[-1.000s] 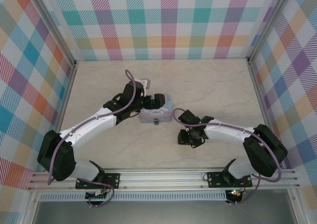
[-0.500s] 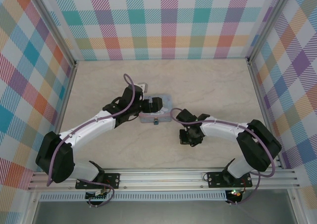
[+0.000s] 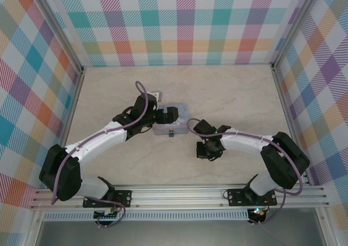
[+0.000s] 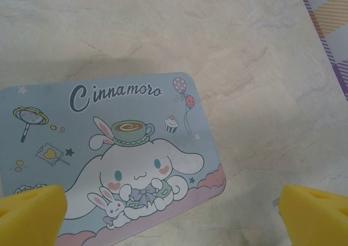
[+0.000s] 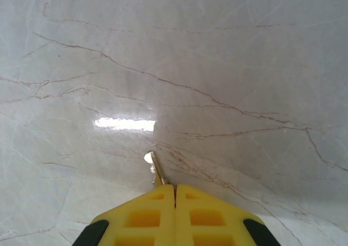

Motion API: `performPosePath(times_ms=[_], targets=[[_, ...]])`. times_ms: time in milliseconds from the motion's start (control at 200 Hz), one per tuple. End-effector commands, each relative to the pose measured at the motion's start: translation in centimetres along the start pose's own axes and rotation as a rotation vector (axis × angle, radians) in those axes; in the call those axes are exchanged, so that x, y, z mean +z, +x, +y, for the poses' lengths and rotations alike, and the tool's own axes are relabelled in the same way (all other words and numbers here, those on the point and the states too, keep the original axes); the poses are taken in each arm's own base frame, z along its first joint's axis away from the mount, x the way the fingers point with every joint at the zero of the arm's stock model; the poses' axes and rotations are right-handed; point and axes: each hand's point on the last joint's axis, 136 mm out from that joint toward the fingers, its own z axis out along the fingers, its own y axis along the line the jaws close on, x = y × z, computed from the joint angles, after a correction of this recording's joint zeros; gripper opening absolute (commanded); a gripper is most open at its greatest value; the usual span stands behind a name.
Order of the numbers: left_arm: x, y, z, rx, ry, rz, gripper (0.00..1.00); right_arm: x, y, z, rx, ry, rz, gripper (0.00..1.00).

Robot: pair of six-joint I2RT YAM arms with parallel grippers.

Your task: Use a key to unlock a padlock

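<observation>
Right wrist view, lower centre: my right pincer (image 5: 175,188) clamps the key (image 5: 157,172), blade poking forward for the padlock (image 3: 171,133), while my left pincer (image 4: 174,205) gapes above the tin (image 4: 109,142).

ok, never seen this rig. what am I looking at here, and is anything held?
A left arm and a right arm are bolted to a table, each ending in a two-finger gripper. The overhead view looks down from behind them; the other two come from wrist cameras. The left gripper hangs wide open above a cartoon tin. The right gripper is shut on the key, its tip poking out over the table. The tiny blue padlock sits at the tin's near edge.
</observation>
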Motion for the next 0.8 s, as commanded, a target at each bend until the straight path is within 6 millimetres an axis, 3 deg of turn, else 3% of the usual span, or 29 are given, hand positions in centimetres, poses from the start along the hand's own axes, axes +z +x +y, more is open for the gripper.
performPosePath(times_ms=[0, 210, 395, 565, 800], targets=[[-1.1, -1.3, 0.0, -0.016, -0.009, -0.032, 1.0, -0.5, 0.5, 0.1, -0.001, -0.031, -0.006, 0.03], [-1.6, -1.8, -0.4, -0.098, 0.029, -0.033, 1.0, -1.3, 0.1, 1.1, 0.037, -0.128, -0.031, 0.0], [-2.5, -1.7, -0.5, -0.301, 0.067, -0.011, 1.0, -3.0, -1.0, 2.5, 0.069, -0.214, -0.068, 0.0], [-2.7, -1.0, -1.3, -0.619, 0.172, 0.006, 0.99, -6.4, -3.5, 3.7, 0.045, -0.256, -0.192, 0.0], [-1.5, 1.0, -1.0, -1.102, 0.281, 0.056, 0.88, -12.4, -7.7, 6.0, -0.02, -0.322, -0.413, 0.0]])
